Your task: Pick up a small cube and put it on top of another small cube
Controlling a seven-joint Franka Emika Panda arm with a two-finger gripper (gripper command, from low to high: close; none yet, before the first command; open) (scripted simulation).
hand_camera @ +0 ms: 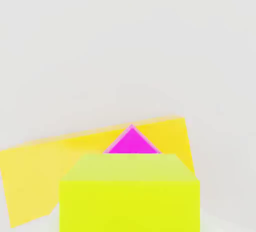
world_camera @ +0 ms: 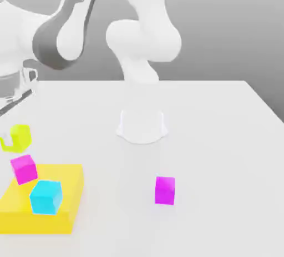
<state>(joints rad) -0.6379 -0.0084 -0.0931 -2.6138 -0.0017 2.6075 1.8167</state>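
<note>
Lime small cube (world_camera: 18,136) is clamped in my closed claw (world_camera: 8,139), lifted above the magenta cube (world_camera: 24,168) on the yellow slab (world_camera: 66,206); placing it remains.

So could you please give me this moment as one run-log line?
phase: carrying | fingers: shut on lime cube | beyond cube: magenta cube on yellow slab | stack: not yet done

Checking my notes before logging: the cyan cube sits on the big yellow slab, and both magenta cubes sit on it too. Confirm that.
Not both. In the exterior view one magenta cube is at the yellow slab's corner by the cyan cube, but the other magenta cube stands on the bare table, apart from the slab.
</note>
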